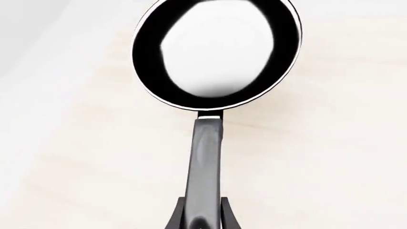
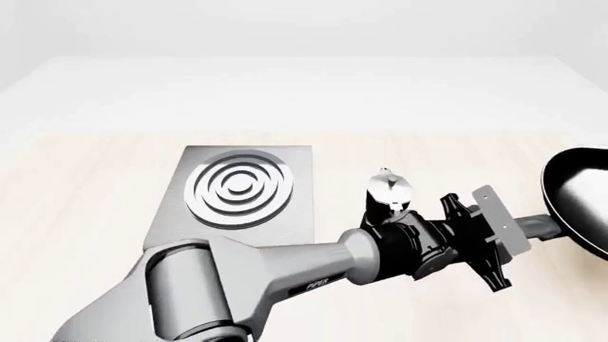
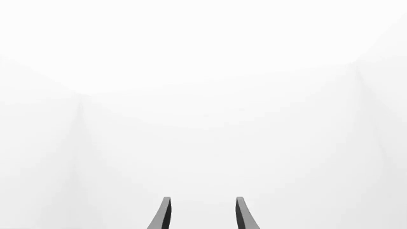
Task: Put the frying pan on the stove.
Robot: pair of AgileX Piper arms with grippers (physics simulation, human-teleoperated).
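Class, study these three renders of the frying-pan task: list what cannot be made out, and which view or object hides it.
- Round black frying pan: front view's right edge cuts it; left wrist view's upper edge clips its rim.
- Pan handle's end: hidden inside the left claw.
- Silver-topped pot: lower body behind the left arm.
- Flat grey stove: near edge behind that arm.
- Right claw: only fingertips show.

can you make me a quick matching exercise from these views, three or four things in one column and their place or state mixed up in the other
Things:
1. frying pan
2. stove
3. moka pot
4. right gripper

States:
A. flat on the table, nothing on it
B. open, holding nothing
C. held by its handle in the left gripper
D. standing just behind the left arm's wrist

Pairs: 1-C, 2-A, 3-D, 4-B
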